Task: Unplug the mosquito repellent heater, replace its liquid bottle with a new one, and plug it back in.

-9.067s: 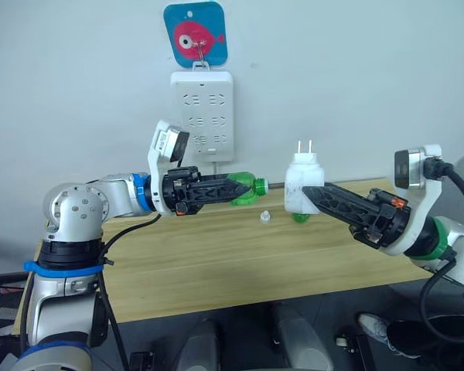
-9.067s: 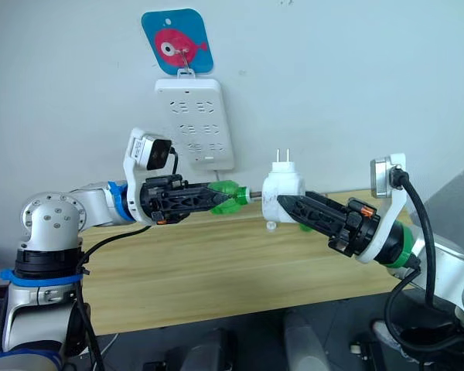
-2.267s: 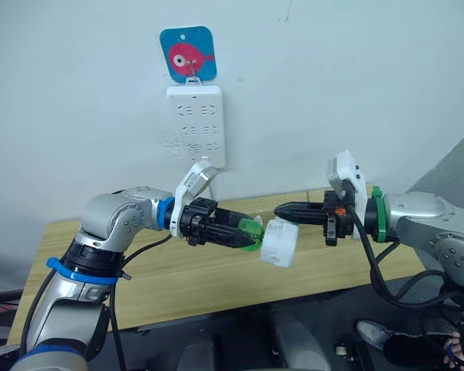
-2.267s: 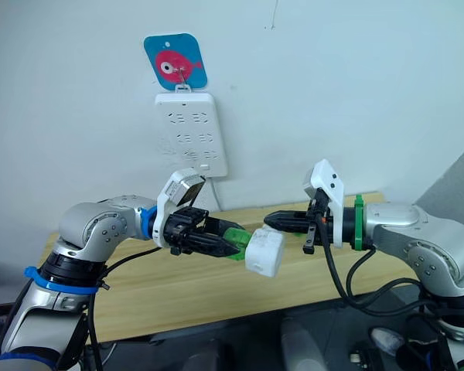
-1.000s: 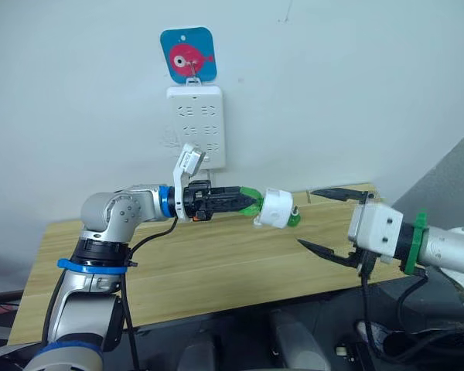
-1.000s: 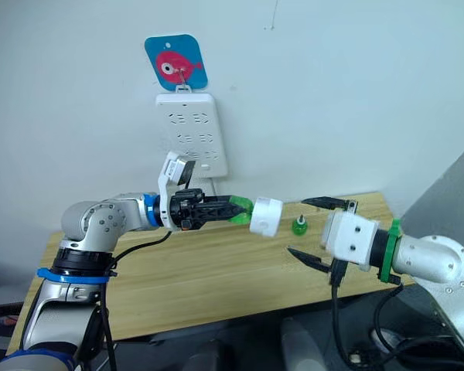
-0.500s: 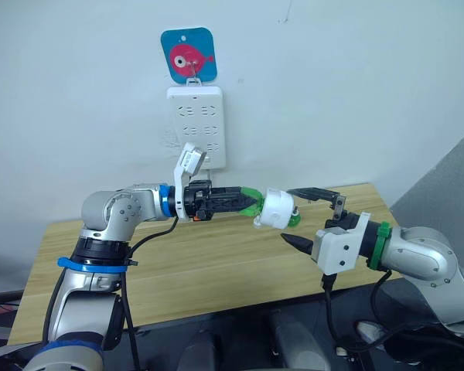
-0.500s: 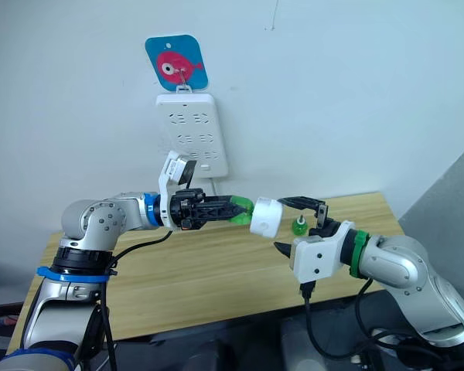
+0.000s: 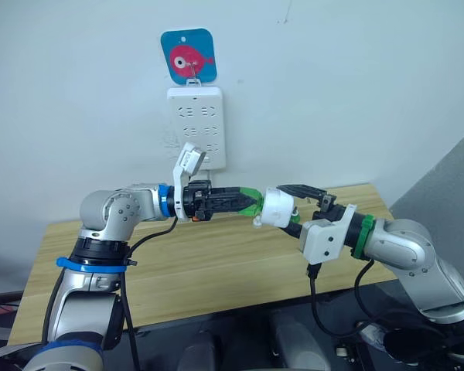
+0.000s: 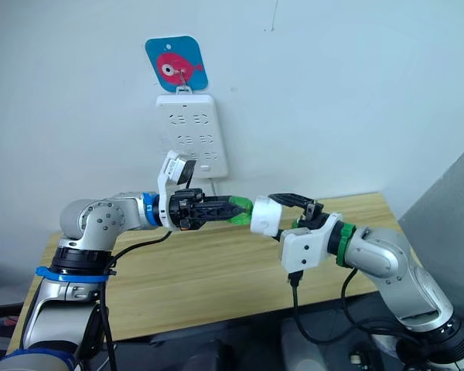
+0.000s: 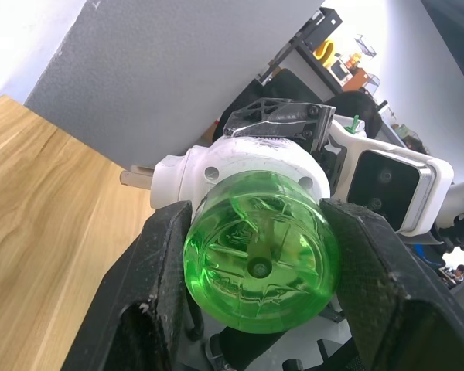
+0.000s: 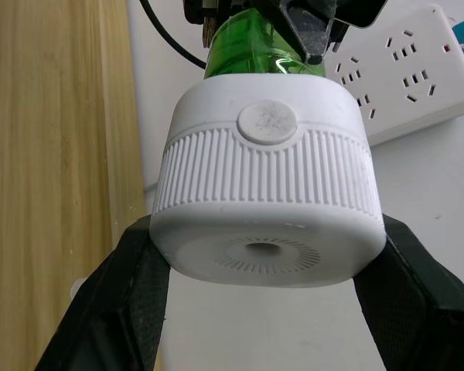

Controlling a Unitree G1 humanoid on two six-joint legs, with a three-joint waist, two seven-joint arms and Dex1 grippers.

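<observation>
The left gripper (image 9: 243, 200) clamps the green bottle (image 11: 259, 261) carrying the heater (image 12: 267, 185), which sits between the right gripper's (image 9: 290, 207) spread fingers; light, rigid, smooth plastic, probably best pinched across its ribbed sides.

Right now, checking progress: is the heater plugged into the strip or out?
Out. The heater is held in mid-air above the table, away from the power strip, its green bottle in the left pincer.

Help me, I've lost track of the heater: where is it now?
The mosquito repellent heater is in mid-air above the table, mid-scene, between both grippers, below and right of the wall power strip.
</observation>
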